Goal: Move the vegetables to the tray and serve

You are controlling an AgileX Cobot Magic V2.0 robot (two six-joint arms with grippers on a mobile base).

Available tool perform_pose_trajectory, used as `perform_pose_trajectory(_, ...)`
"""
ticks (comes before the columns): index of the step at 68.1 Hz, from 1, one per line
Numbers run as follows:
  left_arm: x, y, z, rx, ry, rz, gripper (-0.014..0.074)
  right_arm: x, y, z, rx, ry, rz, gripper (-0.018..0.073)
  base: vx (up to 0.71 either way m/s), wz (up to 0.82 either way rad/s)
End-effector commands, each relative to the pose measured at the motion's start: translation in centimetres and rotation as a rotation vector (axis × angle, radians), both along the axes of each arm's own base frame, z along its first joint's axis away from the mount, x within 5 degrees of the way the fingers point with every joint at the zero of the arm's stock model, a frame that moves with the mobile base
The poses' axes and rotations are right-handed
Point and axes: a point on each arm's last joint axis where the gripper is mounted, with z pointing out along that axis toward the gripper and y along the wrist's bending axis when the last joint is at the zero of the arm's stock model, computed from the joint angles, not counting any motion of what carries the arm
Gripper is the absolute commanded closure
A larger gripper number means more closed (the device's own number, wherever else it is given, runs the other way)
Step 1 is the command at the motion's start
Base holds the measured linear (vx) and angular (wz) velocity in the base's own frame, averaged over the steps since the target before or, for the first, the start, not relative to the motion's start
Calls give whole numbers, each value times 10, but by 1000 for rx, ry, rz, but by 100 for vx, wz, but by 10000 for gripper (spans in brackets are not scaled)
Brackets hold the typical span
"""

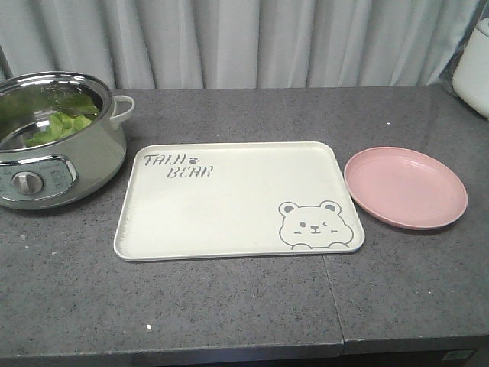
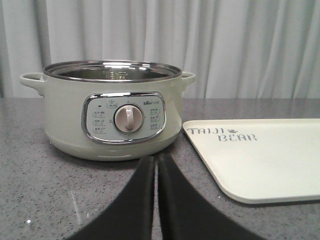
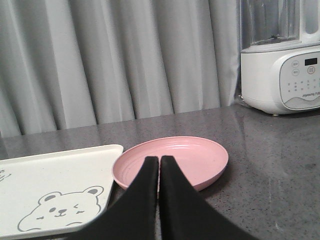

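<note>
In the front view the electric cooking pot [image 1: 61,153] at 9 o'clock is cut by the left edge, and its steel rim hides part of the lettuce leaves [image 1: 65,126] inside. The white appliance [image 1: 477,69] at 2 o'clock shows only a sliver. From the left wrist the pot's inside is hidden behind its wall, the labels around its dial [image 2: 128,119] are too small to read, and the tray [image 2: 265,155] runs off at 3 o'clock. From the right wrist the tray leaves at 8 o'clock, the blender [image 3: 280,65] is cropped at 1 o'clock, and the right gripper [image 3: 159,159] covers the near rim of the pink plate [image 3: 192,155].
</note>
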Motion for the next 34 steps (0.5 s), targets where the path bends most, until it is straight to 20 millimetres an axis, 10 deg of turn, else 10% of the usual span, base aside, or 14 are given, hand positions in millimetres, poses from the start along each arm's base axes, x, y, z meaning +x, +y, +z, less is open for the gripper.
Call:
perform_pose_trajectory(1, -1, 1, 3, -86, -90, 9, 602, 0, 1, 3, 47, -75, 15, 565, 0, 0)
perform_pose_trajectory(24, -7, 5, 27, -661, -325, -89, 602, -2, 0, 14, 302, -167, 53, 565, 0, 0)
perform_pose_trajectory(34, -13, 7, 39, -808, -458, -163, 602, -11, 0, 57, 276, -208, 56, 565, 0, 0)
